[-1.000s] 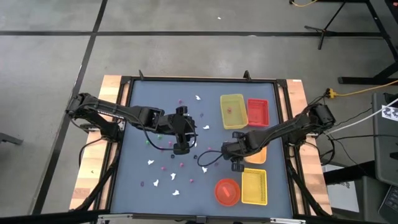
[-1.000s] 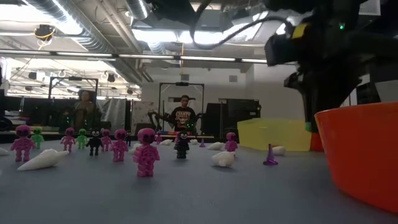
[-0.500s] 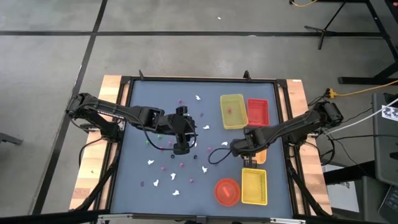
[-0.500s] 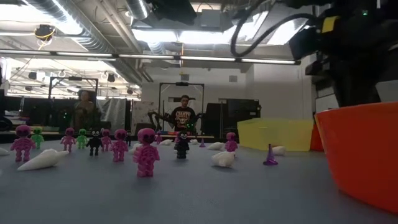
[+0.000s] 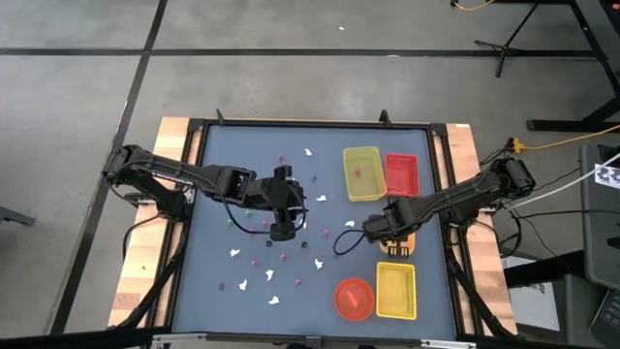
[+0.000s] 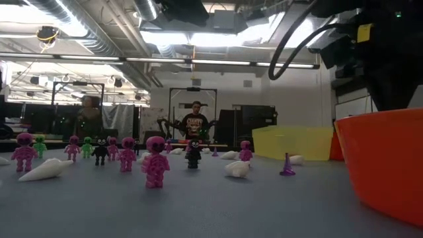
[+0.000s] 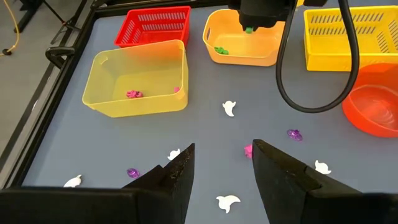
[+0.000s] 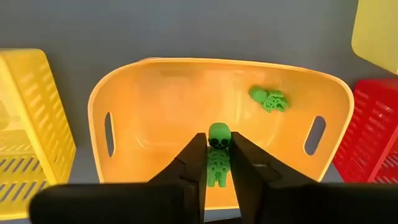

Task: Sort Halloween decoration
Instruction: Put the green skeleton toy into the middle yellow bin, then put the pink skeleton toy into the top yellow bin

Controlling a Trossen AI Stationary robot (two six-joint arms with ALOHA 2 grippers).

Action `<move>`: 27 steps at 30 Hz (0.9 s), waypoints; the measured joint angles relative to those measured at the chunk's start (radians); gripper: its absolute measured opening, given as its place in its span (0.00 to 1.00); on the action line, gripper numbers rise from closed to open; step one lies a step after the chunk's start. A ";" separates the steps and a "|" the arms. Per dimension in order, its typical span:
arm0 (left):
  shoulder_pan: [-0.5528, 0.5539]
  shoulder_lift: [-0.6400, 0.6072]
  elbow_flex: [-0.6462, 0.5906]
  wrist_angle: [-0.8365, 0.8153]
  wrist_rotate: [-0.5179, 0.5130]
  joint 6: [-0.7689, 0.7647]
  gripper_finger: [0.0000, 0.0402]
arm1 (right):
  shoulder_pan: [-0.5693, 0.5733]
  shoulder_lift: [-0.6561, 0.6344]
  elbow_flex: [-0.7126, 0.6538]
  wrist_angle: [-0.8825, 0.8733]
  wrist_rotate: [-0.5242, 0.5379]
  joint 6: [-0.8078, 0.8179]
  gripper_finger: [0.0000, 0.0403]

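orange tray mostly under right claw

grey concrete floor, ceiling strip lights, person behind.

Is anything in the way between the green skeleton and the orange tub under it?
Nothing visible. The right gripper holds the green skeleton right above the orange tub, whose open floor lies bare below it. The one other green figure already inside lies off toward one corner, clear of the drop.
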 joint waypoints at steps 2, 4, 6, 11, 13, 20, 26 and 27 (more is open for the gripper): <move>0.000 0.000 0.000 0.000 0.000 0.000 0.36 | 0.000 0.000 0.000 0.000 0.000 0.000 0.20; 0.000 0.000 0.000 0.000 0.000 0.000 0.36 | 0.000 0.000 0.000 0.000 0.000 0.000 0.25; 0.000 0.000 0.000 0.000 0.000 0.000 0.36 | 0.000 0.000 0.000 0.000 0.002 0.000 0.31; 0.000 0.000 0.000 0.000 0.000 0.000 0.36 | 0.000 0.000 0.000 0.000 0.037 0.000 0.43; 0.000 0.000 0.000 0.000 0.000 0.000 0.36 | 0.000 0.000 0.000 0.000 0.054 -0.001 0.46; 0.000 0.000 0.000 0.005 0.000 0.002 0.36 | 0.000 0.000 0.000 0.081 0.091 -0.125 0.48; 0.000 0.000 0.000 0.007 0.000 0.002 0.36 | 0.000 0.000 0.000 0.245 0.091 -0.303 0.47; 0.000 0.000 0.000 0.007 0.000 0.002 0.36 | 0.000 0.000 0.000 0.275 0.091 -0.332 0.47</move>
